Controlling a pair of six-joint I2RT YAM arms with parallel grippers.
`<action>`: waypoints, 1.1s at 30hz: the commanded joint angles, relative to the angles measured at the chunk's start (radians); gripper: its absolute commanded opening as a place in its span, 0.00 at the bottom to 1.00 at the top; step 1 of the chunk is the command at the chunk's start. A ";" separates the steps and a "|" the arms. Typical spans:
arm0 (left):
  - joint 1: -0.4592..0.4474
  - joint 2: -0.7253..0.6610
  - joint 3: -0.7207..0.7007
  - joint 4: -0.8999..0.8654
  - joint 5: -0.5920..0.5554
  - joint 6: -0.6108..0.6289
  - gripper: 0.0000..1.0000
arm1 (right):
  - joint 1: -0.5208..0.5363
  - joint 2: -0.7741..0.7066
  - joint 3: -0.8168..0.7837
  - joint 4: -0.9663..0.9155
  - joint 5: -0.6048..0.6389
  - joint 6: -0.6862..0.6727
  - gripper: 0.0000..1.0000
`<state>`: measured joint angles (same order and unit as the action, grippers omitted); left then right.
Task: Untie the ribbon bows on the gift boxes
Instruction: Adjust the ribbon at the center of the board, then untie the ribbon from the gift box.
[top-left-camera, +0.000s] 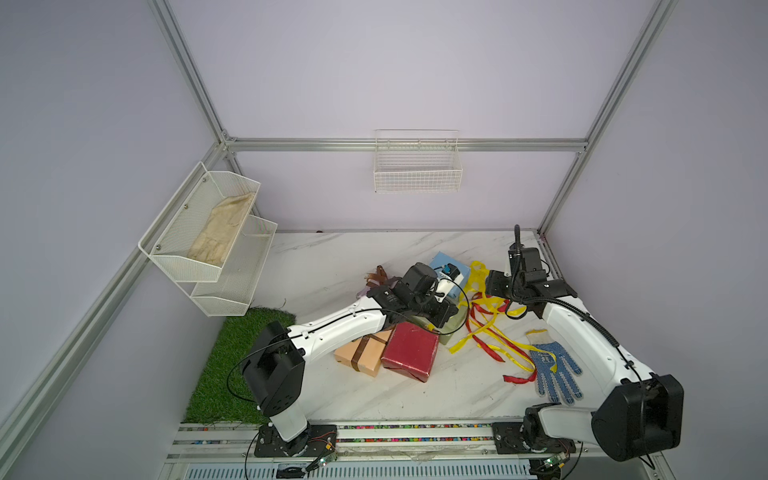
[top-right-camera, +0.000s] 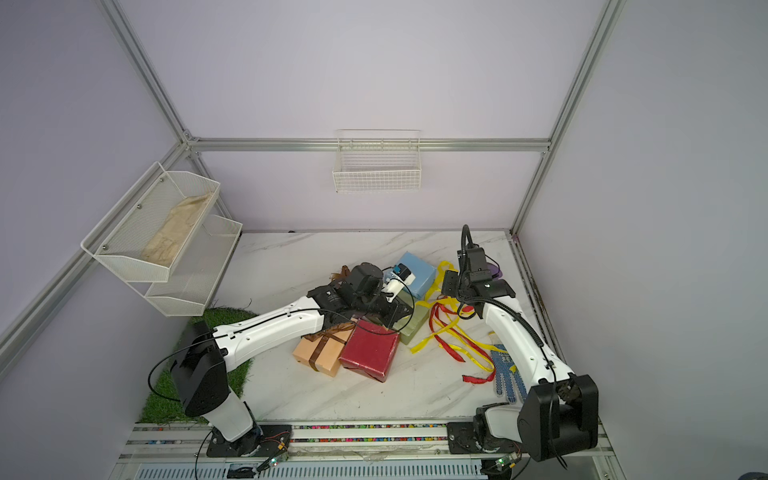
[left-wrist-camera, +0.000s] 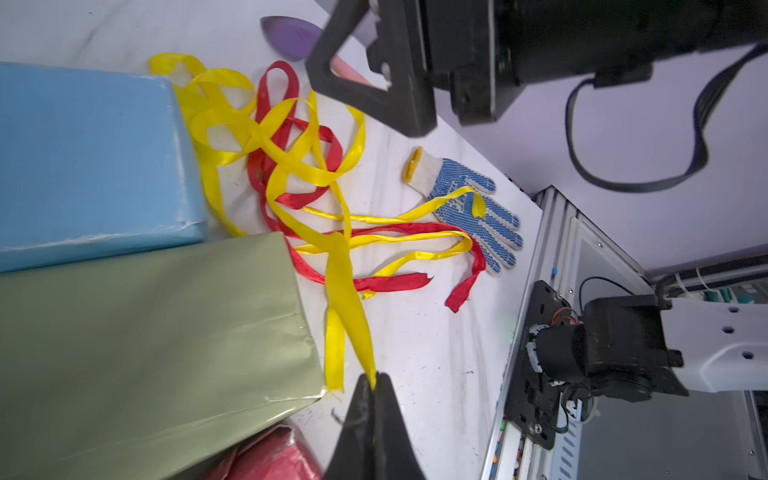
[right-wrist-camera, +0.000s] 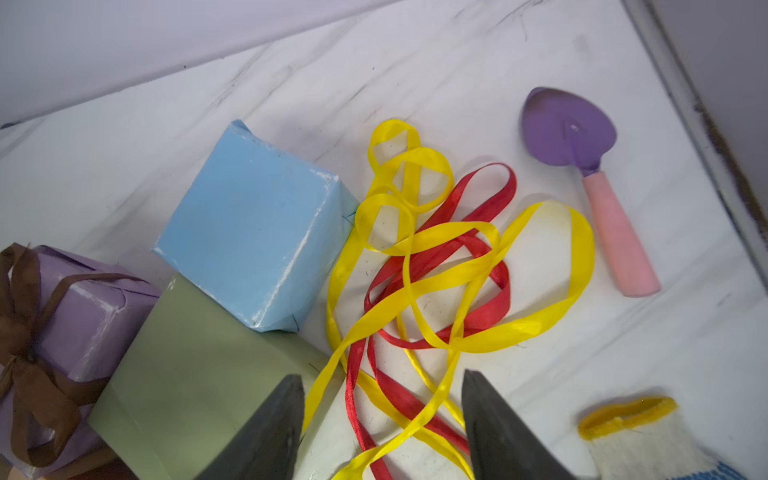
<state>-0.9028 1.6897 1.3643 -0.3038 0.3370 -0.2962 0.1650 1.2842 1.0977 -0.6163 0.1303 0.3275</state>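
My left gripper (left-wrist-camera: 374, 380) is shut on the end of a yellow ribbon (left-wrist-camera: 345, 282) beside the olive green box (left-wrist-camera: 145, 332). That ribbon runs into a loose tangle of yellow and red ribbons (top-left-camera: 490, 328) on the table. My right gripper (right-wrist-camera: 382, 376) hangs open above this tangle, holding nothing. The light blue box (right-wrist-camera: 253, 224) and dark red box (top-left-camera: 409, 351) carry no ribbon. A brown bow (right-wrist-camera: 25, 332) sits tied on the lilac box (right-wrist-camera: 83, 316). Brown ribbon (top-left-camera: 361, 347) wraps the peach-orange box (top-left-camera: 365, 357), half under my left arm.
A blue-dotted knit glove (top-left-camera: 552, 370) lies at the front right under ribbon ends. A purple scoop with a pink handle (right-wrist-camera: 582, 166) lies by the right wall. White wire baskets hang on the back wall (top-left-camera: 417, 166) and left wall (top-left-camera: 208, 237). A grass mat (top-left-camera: 224, 374) covers the front left.
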 joint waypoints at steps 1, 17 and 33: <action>-0.049 0.047 0.065 0.079 0.048 -0.055 0.00 | 0.006 -0.053 0.048 -0.087 0.091 -0.002 0.65; -0.129 0.088 0.011 0.103 -0.041 -0.128 0.55 | 0.006 -0.087 0.048 -0.122 0.057 -0.050 0.65; 0.115 -0.466 -0.387 -0.092 -0.413 -0.142 0.65 | 0.402 0.047 0.030 0.048 -0.245 -0.071 0.53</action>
<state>-0.8257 1.2953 1.0477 -0.3367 0.0174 -0.4286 0.5014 1.2804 1.1069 -0.6224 -0.0849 0.2638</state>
